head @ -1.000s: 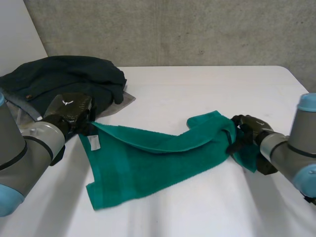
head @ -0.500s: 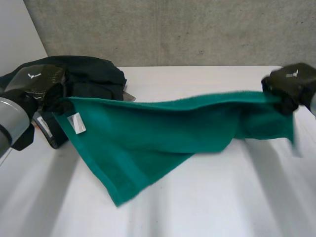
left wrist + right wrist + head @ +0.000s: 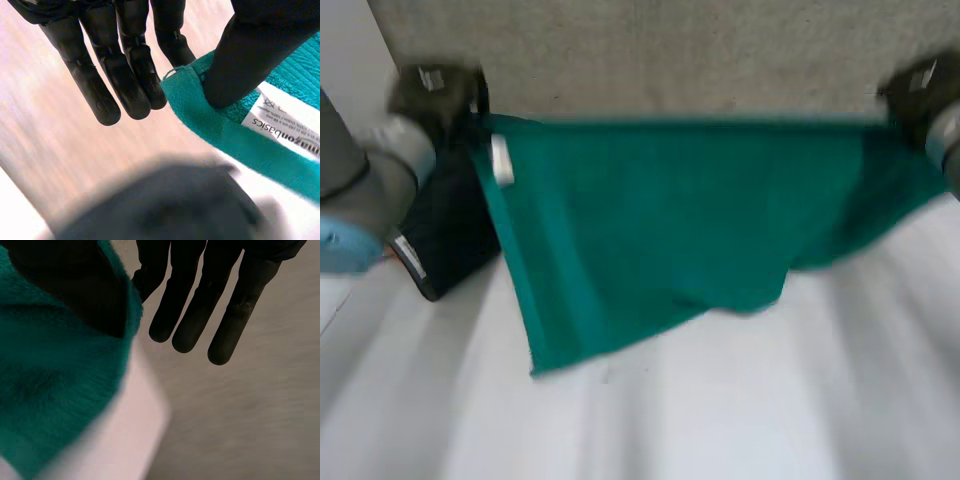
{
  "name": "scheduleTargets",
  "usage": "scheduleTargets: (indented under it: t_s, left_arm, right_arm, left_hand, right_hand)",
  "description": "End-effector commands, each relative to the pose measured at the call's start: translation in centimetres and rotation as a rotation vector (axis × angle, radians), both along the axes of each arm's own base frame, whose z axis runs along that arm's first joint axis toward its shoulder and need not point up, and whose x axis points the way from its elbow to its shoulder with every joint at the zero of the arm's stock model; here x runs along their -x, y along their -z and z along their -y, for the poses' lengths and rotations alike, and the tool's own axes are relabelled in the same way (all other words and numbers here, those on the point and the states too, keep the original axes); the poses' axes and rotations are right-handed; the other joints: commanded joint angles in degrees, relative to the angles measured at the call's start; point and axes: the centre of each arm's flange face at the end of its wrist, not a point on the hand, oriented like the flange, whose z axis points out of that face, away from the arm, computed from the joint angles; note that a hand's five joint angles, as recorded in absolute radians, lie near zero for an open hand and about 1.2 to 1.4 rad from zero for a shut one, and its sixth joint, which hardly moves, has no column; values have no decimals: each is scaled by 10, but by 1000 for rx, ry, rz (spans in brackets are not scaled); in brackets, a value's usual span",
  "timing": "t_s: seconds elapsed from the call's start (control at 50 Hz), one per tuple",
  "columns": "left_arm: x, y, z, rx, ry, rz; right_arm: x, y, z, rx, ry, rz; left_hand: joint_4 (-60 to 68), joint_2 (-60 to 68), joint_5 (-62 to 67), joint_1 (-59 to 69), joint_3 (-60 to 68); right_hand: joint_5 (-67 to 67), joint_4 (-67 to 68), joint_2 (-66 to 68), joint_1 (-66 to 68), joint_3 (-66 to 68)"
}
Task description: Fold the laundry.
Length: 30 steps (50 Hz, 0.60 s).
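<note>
Green terry-cloth towel held spread in the air between both hands, above the white table.

The towel hangs as a broad sheet with its top edge level and taut. Its lower edge sags unevenly, lowest on the left arm's side; whether it touches the table I cannot tell. Behind that side of the towel a dark garment lies heaped on the table. The left hand pinches one top corner: in its wrist view the thumb presses the hem against one finger, and the other fingers are straight and close together. The right hand pinches the opposite top corner, with cloth wrapped over its thumb and its fingers straight. A white printed label sits on the hem just below the left hand's corner.
</note>
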Motion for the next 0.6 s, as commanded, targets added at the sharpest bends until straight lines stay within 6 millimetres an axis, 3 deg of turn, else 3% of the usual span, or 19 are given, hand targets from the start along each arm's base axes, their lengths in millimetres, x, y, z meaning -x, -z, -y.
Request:
scheduleTargets:
  t_s: [0.02, 0.06, 0.12, 0.3, 0.32, 0.38, 0.46, 0.54, 0.6]
  left_arm:
    - [-6, -132, 23, 533, 44, -347]
    - [-8, -139, 23, 557, 54, -390]
    - [-7, -134, 22, 510, 71, -395]
    - [-7, -58, 18, 236, 28, -298]
    - [-7, -42, 15, 189, 23, -276]
    - [-6, -16, 8, 121, 19, -241]
    - [4, 36, -12, -11, 56, -161]
    - [8, 76, -31, -122, 89, -83]
    - [8, 94, -42, -171, 100, -32]
  right_arm:
    - [-1, -116, 18, 654, -114, 484]
    - [1, -121, 17, 712, -136, 497]
    - [-3, -113, 16, 698, -173, 479]
    - [1, -62, 32, 518, -177, 435]
    - [6, -46, 37, 461, -164, 427]
    - [10, -16, 43, 358, -157, 411]
    - [15, 47, 43, 126, -166, 380]
    - [19, 87, 34, -28, -175, 337]
    - [21, 104, 25, -110, -178, 306]
  left_hand:
    - [111, 113, 136, 134, 116]
    - [111, 113, 136, 134, 116]
    - [111, 113, 136, 134, 116]
    - [111, 113, 136, 134, 116]
    - [111, 113, 136, 134, 116]
    - [111, 113, 136, 134, 116]
    - [111, 113, 136, 134, 116]
    - [111, 113, 136, 134, 116]
    - [111, 113, 136, 134, 116]
  right_hand:
    - [116, 115, 124, 161, 119]
    - [116, 115, 124, 161, 119]
    - [116, 115, 124, 161, 119]
    - [116, 115, 124, 161, 119]
    - [116, 115, 124, 161, 119]
    - [116, 115, 124, 161, 119]
    - [116, 115, 124, 161, 119]
    - [116, 115, 124, 161, 119]
    - [116, 115, 124, 161, 119]
